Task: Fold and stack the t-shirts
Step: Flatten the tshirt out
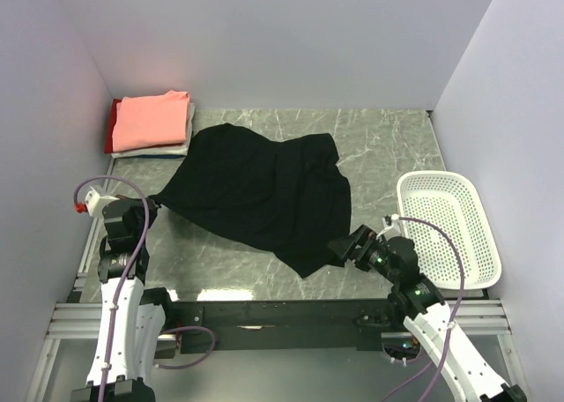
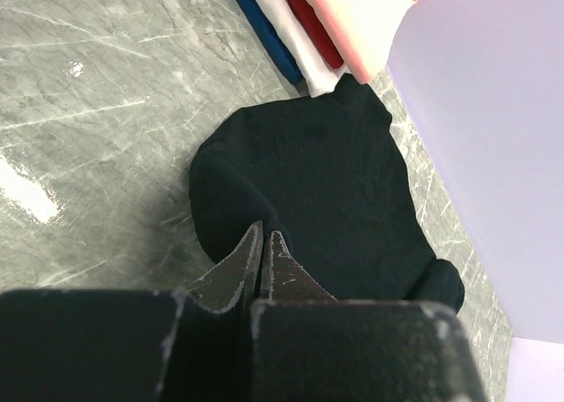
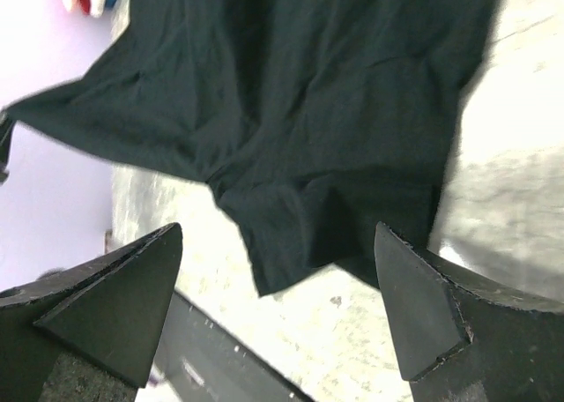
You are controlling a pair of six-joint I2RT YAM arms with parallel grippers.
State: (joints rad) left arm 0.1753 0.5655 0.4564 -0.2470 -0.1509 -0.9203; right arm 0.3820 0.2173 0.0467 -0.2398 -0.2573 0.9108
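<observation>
**Black shirt spread on bench, left side pinched, right side open**

Surface: you are working on a grey-green marbled bench, glossy enough to throw white glare in the left wrist view. Plain pale lilac walls close it in on the left, far and right sides. A dark rail with aluminium framing runs along the near edge between the arm bases.

Task item: the large black cloth t-shirt lies rumpled across the middle of the bench, unfolded. Its left corner is drawn out to a point.

Left gripper: jaws pressed together, pinching that drawn-out corner of the black shirt.

Right gripper: jaws spread wide, above the near right edge of the shirt, gripping nothing.

Far left corner: a stack of folded shirts, the salmon-pink folded shirt on top, with white, red and blue layers showing beneath.

Right side: a white plastic mesh basket sits against the wall, apart from the shirt.
</observation>
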